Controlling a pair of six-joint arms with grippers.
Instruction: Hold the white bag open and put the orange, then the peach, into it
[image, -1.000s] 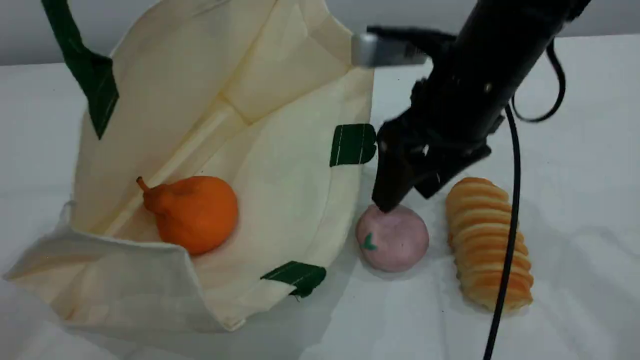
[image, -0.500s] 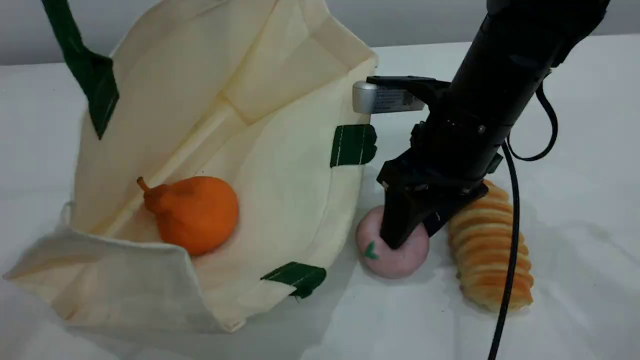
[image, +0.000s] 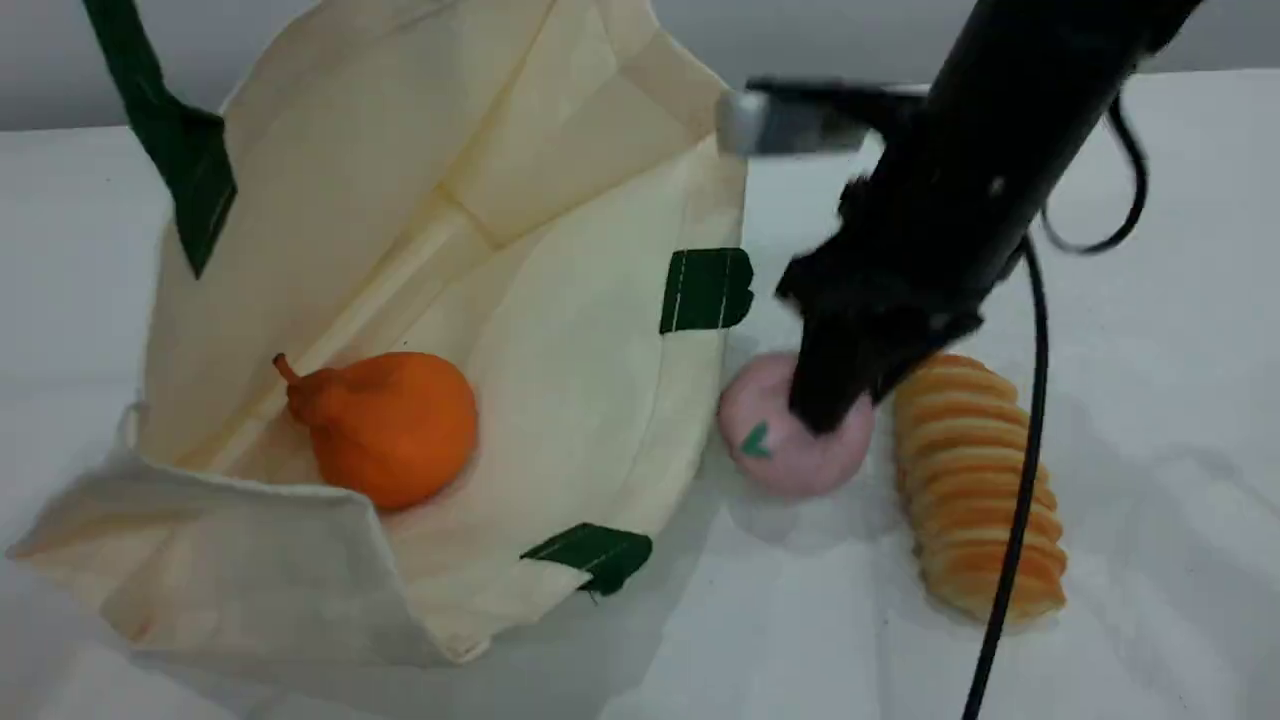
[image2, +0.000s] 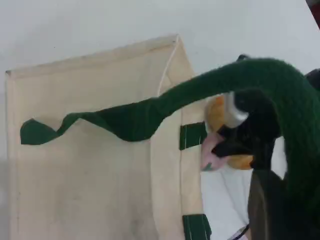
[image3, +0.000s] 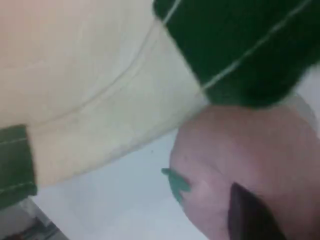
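My right gripper (image: 835, 405) is clamped on the peach (image: 790, 450), lifted just off the table (image: 1150, 420) btwn bag (image: 560, 330) & bread loaf (image: 975, 480). Left gripper is closed on the bag's green handle (image2: 150, 117), holding it open. Orange (image: 385, 425) lies inside the bag.

On my table (image: 1150, 400) the white bag (image: 560, 330) lies left with the orange (image: 385, 425) in it; the peach (image: 770, 445) sits just right of it, the bread loaf (image: 975, 490) beyond.
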